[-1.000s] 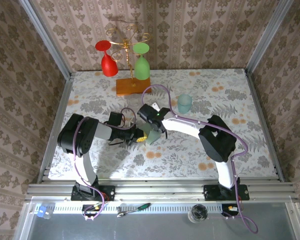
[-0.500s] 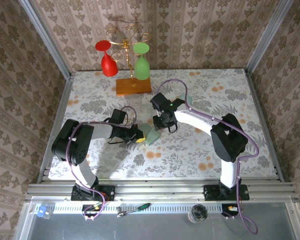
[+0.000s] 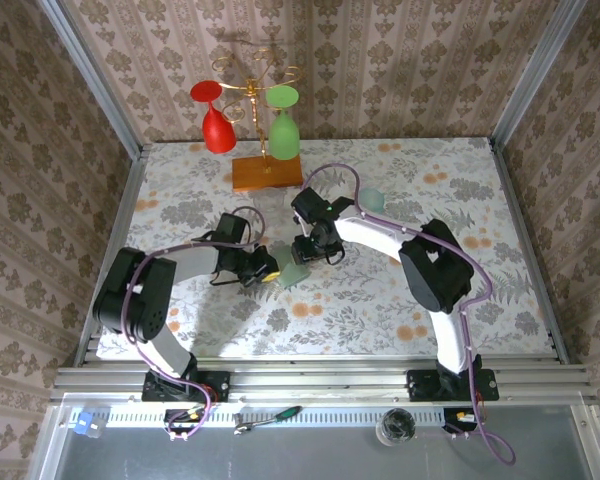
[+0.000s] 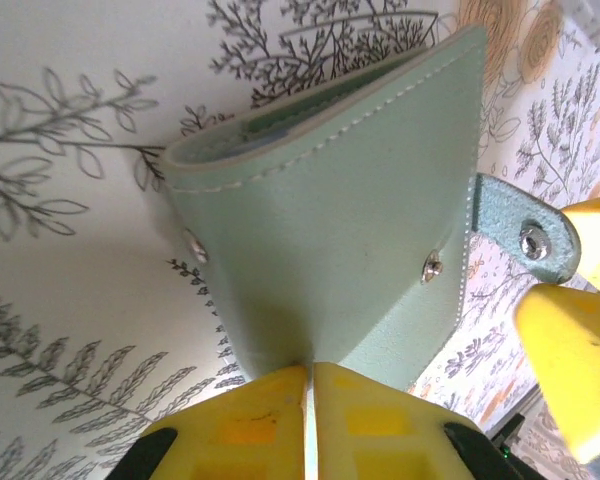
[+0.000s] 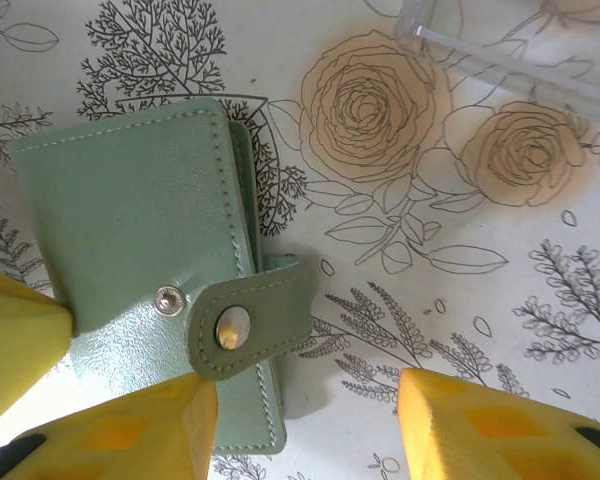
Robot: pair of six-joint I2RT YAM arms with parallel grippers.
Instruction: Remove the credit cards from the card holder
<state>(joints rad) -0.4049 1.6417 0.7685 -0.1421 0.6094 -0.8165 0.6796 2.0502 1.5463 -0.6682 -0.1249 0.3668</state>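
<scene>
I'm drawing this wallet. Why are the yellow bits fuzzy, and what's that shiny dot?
Left wrist view: the left hand sits right at the lens, so its yellow fingers blur, while the wallet looks sharp. Right wrist view: the right hand blurs likewise; the snap catches glare.

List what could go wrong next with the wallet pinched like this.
1. The left claw pinches only one edge of the card holder; a tug might twist it or pull it free.
2. The unsnapped strap tab lies by the open right claw; closing there would likely catch the tab rather than reach inside.
3. The holder is folded nearly shut, so the right claw may grab a panel instead.
</scene>
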